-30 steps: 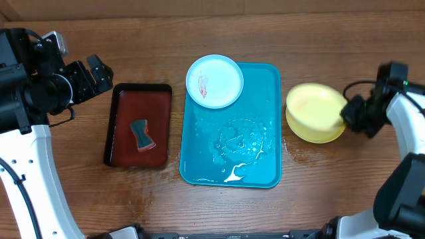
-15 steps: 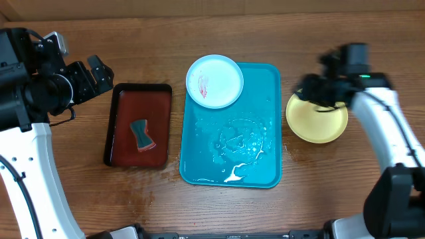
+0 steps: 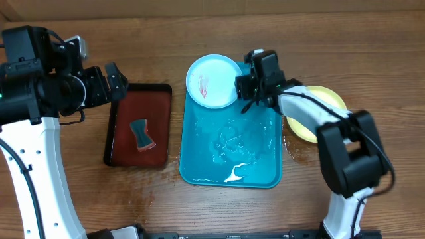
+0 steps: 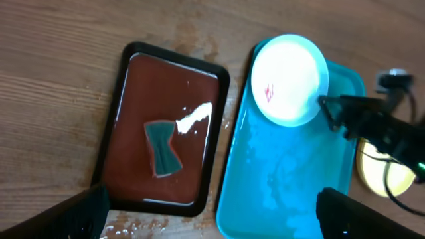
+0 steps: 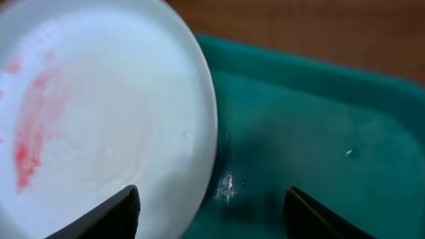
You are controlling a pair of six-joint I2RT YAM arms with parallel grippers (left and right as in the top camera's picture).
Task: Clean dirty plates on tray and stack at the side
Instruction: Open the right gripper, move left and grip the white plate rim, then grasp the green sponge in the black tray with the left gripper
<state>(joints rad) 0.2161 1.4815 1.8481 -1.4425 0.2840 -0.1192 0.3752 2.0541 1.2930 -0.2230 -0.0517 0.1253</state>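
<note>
A dark red tray (image 3: 141, 87) with a sponge (image 3: 141, 135) sits left of the blue tray (image 3: 229, 153). Yellow plates (image 3: 331, 97) rest on the surface (image 3: 80, 192) to its right. The smeared plate (image 3: 214, 81) lies on the blue tray's top-left corner. The right claw (image 5: 216, 206) is wide open around its rim. The left claw (image 3: 114, 79) is open and empty.

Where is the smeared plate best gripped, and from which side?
Probably the rim nearest the open right gripper, coming in across the turquoise tray: the plate lies flat, that thin edge stands above the tray floor, and the red smear is on the far half.
</note>
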